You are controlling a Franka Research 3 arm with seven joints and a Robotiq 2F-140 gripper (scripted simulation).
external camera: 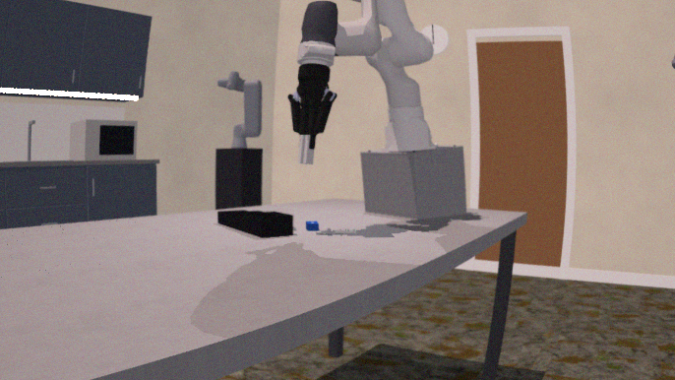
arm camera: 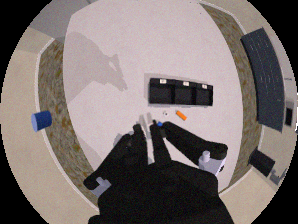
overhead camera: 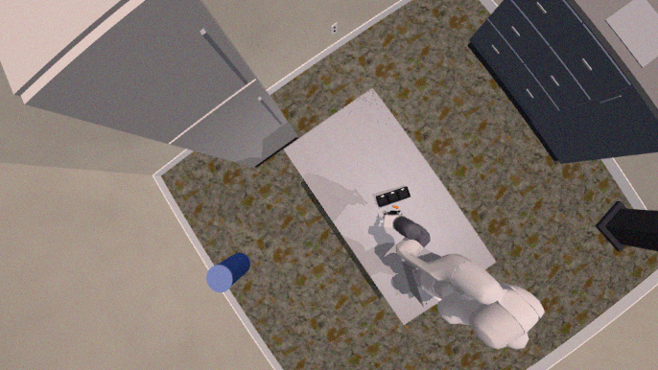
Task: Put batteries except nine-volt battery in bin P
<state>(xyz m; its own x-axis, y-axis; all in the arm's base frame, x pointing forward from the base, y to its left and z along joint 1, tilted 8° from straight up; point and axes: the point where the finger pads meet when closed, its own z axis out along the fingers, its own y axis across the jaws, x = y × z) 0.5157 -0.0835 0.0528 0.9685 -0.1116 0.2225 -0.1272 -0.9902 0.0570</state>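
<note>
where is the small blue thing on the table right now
In the exterior view the small blue thing sits on the table, just right of the black bin, below the raised gripper.

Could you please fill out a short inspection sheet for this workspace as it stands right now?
Surface: pale table, arm's shadow across it.
Job's things: black three-compartment bin; contents and markings too small to tell.
Clutter: small orange item and small blue item beside the bin.
Grippers: gripper high above the table, fingers closed, nothing between them.
Cables: nothing seen.
Surroundings: refrigerator, dark cabinets, microwave, door, second arm on a pedestal.
</note>
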